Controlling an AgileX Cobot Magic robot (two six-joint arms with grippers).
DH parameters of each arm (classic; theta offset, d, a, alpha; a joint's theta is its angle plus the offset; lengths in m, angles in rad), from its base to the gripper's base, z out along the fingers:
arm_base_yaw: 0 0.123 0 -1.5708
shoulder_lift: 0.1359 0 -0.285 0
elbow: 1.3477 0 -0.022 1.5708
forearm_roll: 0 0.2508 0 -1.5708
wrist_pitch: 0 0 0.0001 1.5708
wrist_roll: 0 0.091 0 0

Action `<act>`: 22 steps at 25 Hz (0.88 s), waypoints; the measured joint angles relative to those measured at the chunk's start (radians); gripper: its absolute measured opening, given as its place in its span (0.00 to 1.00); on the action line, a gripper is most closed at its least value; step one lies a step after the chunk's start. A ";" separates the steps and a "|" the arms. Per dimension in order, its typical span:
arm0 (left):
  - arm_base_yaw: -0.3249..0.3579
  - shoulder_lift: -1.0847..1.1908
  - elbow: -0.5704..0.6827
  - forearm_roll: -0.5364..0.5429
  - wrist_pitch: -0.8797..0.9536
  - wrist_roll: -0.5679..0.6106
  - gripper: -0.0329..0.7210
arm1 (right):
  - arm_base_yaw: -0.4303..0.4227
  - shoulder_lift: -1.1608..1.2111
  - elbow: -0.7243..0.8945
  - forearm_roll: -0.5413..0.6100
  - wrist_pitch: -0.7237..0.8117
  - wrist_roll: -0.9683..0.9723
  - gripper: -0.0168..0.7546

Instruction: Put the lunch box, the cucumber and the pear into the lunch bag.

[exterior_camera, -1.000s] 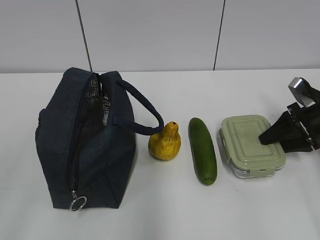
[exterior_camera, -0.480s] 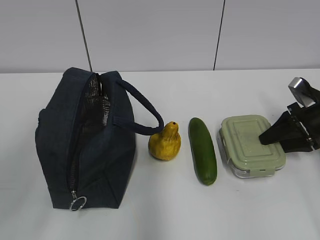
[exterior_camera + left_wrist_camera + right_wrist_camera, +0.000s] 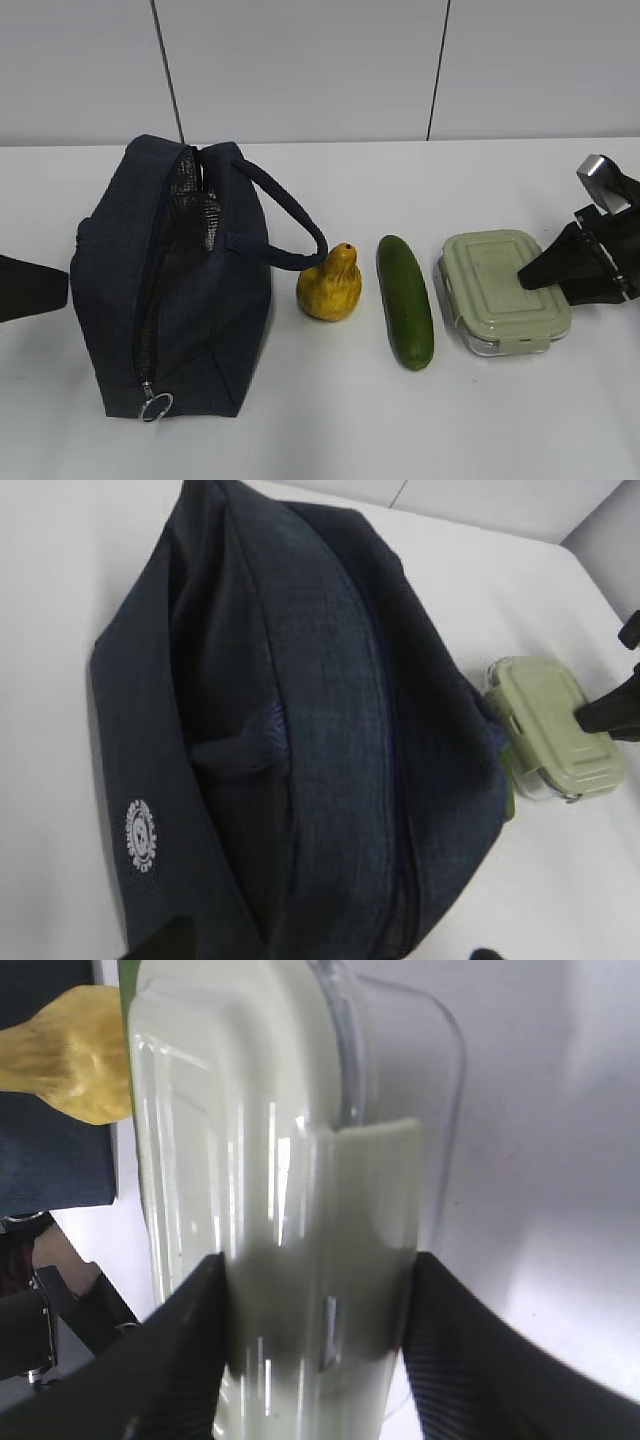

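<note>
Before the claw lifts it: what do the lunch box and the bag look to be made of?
Lunch box: clear glossy base, plastic or glass by its sharp highlights in the right wrist view; matte sage lid looks plastic.
Bag: dark navy woven fabric, matte; silvery lining shows through the open zipper, probably foil.

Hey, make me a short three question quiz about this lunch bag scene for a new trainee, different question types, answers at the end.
1. True or false: the pear is already inside the lunch bag.
2. Which item lies between the pear and the lunch box? A) a banana B) the cucumber C) a spoon
3. Fill in: the right gripper has its fingers on either side of the ____.

Key:
1. False; it sits on the table beside the bag.
2. B
3. lunch box
</note>
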 joint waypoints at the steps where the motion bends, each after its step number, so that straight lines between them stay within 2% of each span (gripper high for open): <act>1: 0.000 0.030 -0.001 -0.014 -0.003 0.015 0.66 | 0.000 0.000 0.000 0.000 0.000 0.000 0.53; 5: 0.000 0.129 -0.002 -0.045 -0.019 0.037 0.66 | 0.000 0.000 0.000 0.000 0.000 0.000 0.53; 8: 0.000 0.181 -0.003 -0.055 -0.034 0.039 0.62 | 0.000 0.000 0.000 0.000 0.000 0.000 0.53; 15: 0.000 0.235 -0.005 -0.085 -0.049 0.090 0.40 | 0.000 0.000 0.000 0.000 0.000 0.000 0.53; 22: 0.000 0.236 -0.006 -0.151 -0.042 0.150 0.37 | 0.000 0.000 0.000 0.002 0.000 0.000 0.53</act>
